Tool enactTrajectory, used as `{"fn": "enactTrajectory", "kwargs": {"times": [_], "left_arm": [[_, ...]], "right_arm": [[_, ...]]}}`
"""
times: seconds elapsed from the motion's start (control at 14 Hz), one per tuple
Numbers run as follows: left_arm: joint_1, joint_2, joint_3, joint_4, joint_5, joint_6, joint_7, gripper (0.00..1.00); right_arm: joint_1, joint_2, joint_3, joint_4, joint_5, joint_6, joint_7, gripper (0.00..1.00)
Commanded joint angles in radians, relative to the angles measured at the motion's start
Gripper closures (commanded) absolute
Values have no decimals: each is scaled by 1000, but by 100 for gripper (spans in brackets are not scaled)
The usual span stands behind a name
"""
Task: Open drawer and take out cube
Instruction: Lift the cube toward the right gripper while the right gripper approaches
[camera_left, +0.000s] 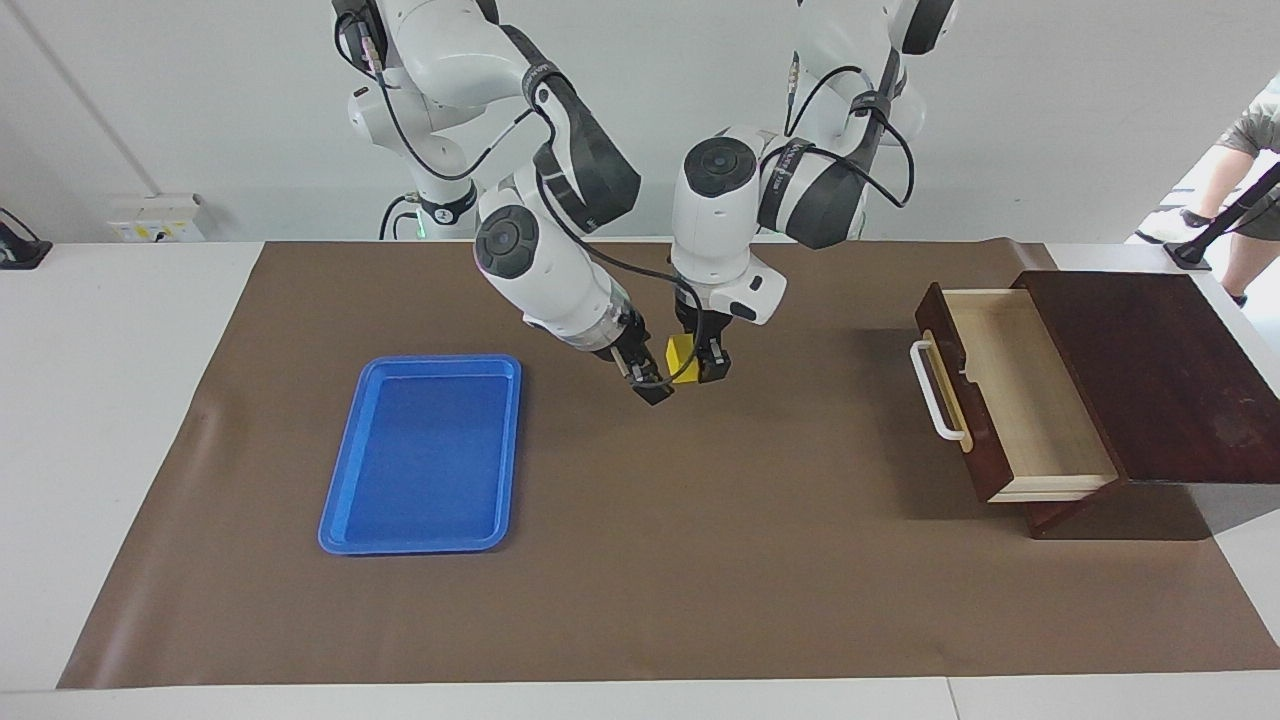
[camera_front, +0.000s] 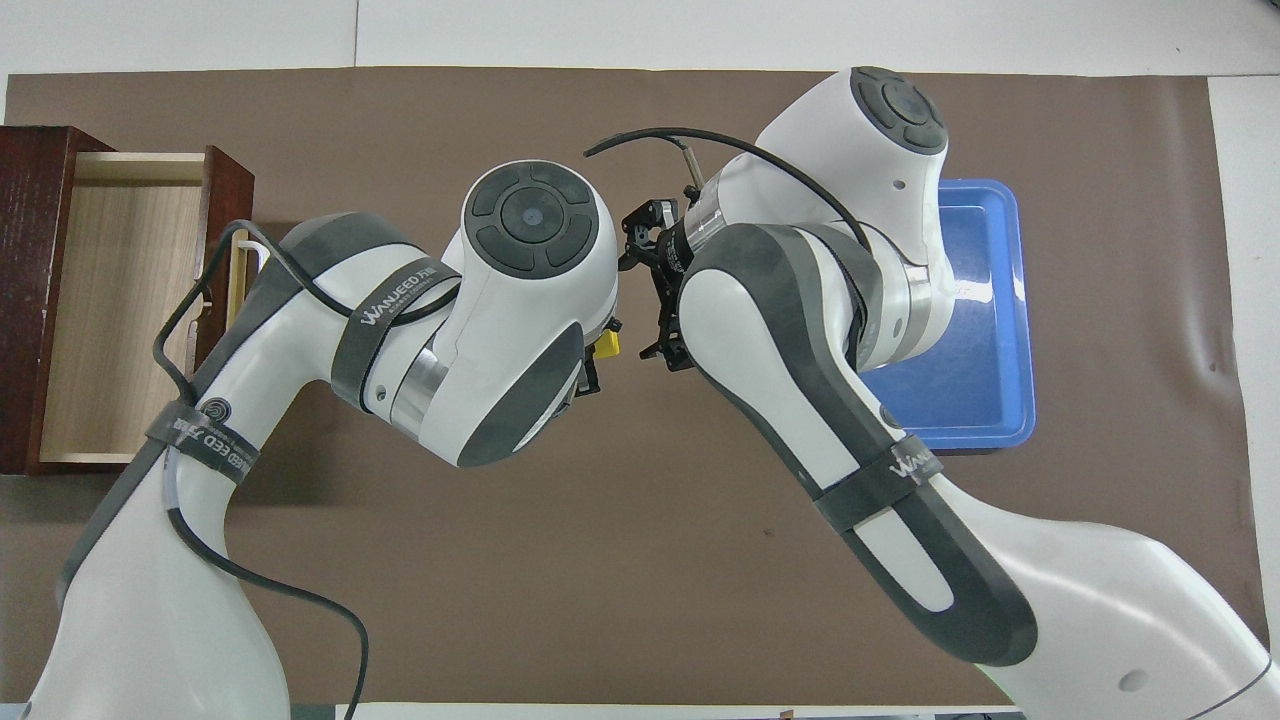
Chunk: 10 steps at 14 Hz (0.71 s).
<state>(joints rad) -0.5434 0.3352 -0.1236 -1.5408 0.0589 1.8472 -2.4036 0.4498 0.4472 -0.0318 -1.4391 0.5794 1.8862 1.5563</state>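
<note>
Left gripper (camera_left: 697, 368) clamps the smooth yellow cube (camera_left: 682, 358); right gripper (camera_left: 650, 385), fingers spread, hangs just beside.

My left gripper (camera_left: 697, 372) is clamped on the cube (camera_left: 682, 358). My right gripper (camera_left: 648, 385), fingers spread, hangs just beside that cube.
</note>
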Motion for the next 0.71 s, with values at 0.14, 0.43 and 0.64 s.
{"fn": "enactTrajectory", "kwargs": {"times": [0.14, 0.43, 0.64], "left_arm": [[-12, 21, 15, 39, -4, -29, -16, 100], [-10, 21, 16, 39, -4, -29, -17, 100], [-10, 21, 16, 39, -4, -29, -17, 100]], "right_arm": [[-62, 10, 7, 23, 117, -7, -80, 1], [-109, 4, 7, -30, 235, -10, -203, 0], [-146, -22, 7, -113, 324, -10, -300, 0]]}}
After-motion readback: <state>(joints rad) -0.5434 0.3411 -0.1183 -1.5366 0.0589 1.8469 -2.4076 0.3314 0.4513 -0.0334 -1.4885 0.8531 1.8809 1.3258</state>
